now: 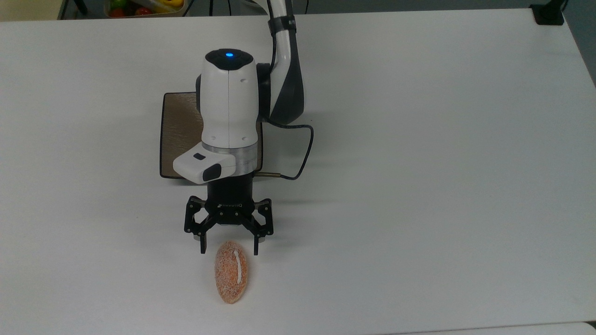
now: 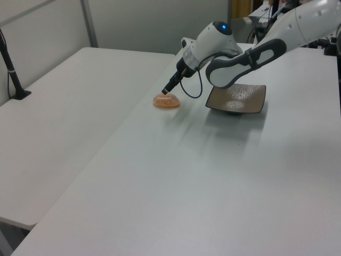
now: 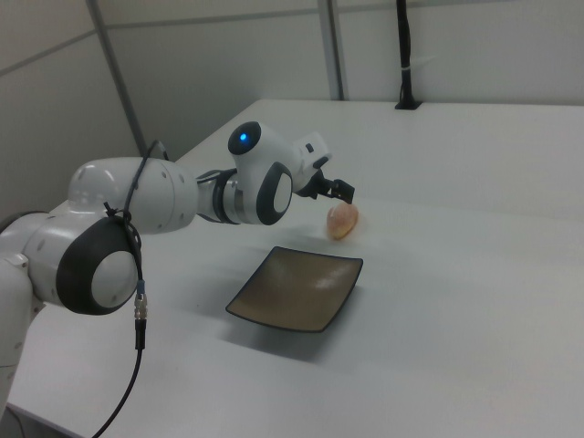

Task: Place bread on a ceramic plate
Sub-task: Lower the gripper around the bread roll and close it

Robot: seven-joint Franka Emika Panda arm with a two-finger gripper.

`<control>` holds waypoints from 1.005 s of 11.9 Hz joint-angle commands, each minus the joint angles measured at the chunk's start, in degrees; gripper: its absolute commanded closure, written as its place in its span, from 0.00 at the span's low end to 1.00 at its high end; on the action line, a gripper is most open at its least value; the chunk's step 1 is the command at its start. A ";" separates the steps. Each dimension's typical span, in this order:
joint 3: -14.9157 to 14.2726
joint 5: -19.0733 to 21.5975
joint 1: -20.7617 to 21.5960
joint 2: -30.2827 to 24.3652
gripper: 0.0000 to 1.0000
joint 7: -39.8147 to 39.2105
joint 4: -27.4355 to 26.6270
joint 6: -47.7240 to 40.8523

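Gripper (image 1: 229,251): wide open, nothing held. Hung low over the bread's (image 1: 230,272) end nearest the plate (image 1: 179,135), with one finger to each side of that end in the top view. Bread flat on the table (image 1: 419,186), close to the top view's bottom edge and well apart from the plate.

Looked like the reach for the grab, with the grab not yet done. Best to go on a little toward the middle of the bread, so as to squeeze the fat part and not the thin tip. Best to keep the fingers across the short way, then to come down close to the table, and only then to close. Soft squeeze, most likely: looked grainy and maybe squashy. Could slip out or spin if pinched at the tip.

Lots of bare table all round. Not much room past the bread toward the top view's bottom edge, so no pushing it that way. Straight path back to the plate, with nothing between. Rim raised a bit in the left view, so up first, then over, then down in the middle. Plate much bigger than the bread, so an easy fit.
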 commanded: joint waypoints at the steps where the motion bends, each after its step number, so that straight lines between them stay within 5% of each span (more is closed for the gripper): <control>1: -1.80 -1.38 0.79 4.44 0.00 0.44 4.06 1.69; 6: -2.95 -2.87 1.49 6.21 0.00 0.35 3.89 2.57; 8: -2.95 -2.96 1.58 6.21 0.55 0.35 3.89 2.57; 10: -2.95 -3.40 1.49 6.21 0.68 0.26 3.89 2.57; 12: -2.78 -4.28 1.32 5.42 0.69 0.35 3.28 2.57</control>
